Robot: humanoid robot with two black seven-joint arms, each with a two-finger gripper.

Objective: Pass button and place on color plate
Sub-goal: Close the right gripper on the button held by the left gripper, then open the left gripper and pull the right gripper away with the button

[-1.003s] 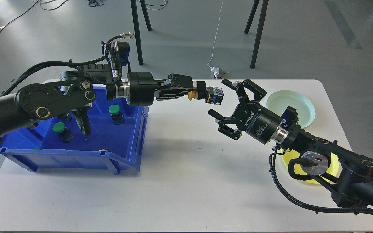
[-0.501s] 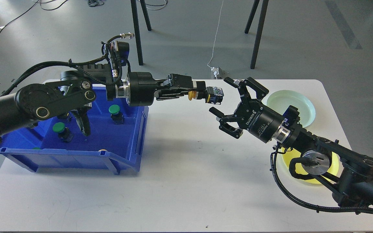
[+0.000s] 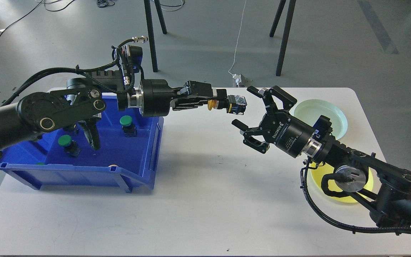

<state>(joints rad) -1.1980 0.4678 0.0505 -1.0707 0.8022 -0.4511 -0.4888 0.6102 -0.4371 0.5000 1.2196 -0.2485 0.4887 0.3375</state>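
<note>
Holding steady over the table's middle, my left gripper kept its pinch on the yellow button, whose dark body stuck out past my fingertips, well clear of the blue bin behind. Over the last second my right gripper had drawn back a little and slightly right, fingers spread wide, so the button sat just beside its opening but not yet between them. I judged the handover close, with the yellow plate under my right arm the likely destination.
</note>
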